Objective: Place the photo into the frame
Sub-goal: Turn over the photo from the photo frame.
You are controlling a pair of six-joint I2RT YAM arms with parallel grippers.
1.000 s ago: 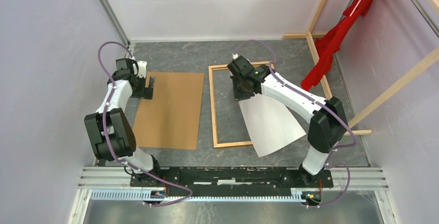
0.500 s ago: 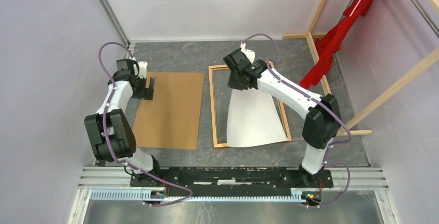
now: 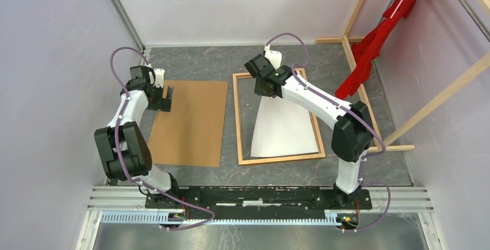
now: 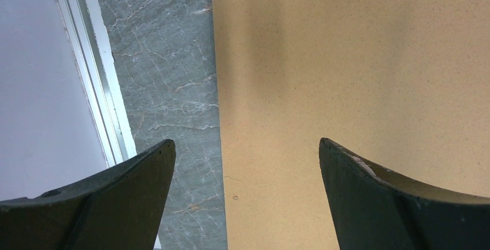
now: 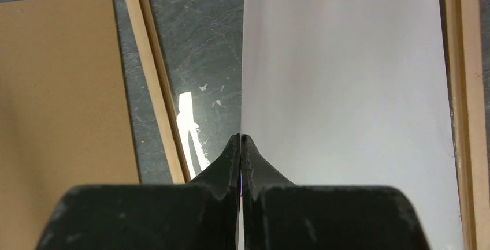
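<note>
While the overhead view shows only the photo's [image 3: 286, 129] blank white back narrowing toward my right fingers [image 3: 261, 81], my right wrist view shows them pressed together on the sheet's left edge at its far end. The photo sits inside the frame [image 3: 238, 120], its long axis running near to far like the frame's. Its far end looks lifted in my grip and its near edge is close to the frame's near rail. That wrist view also shows a grey gap with a bright glare between photo and left rail. My left fingers [image 4: 133, 175] stand wide apart, gripping nothing, above the left edge of the brown board [image 4: 358, 59] on the grey worktop [image 4: 167, 59].
</note>
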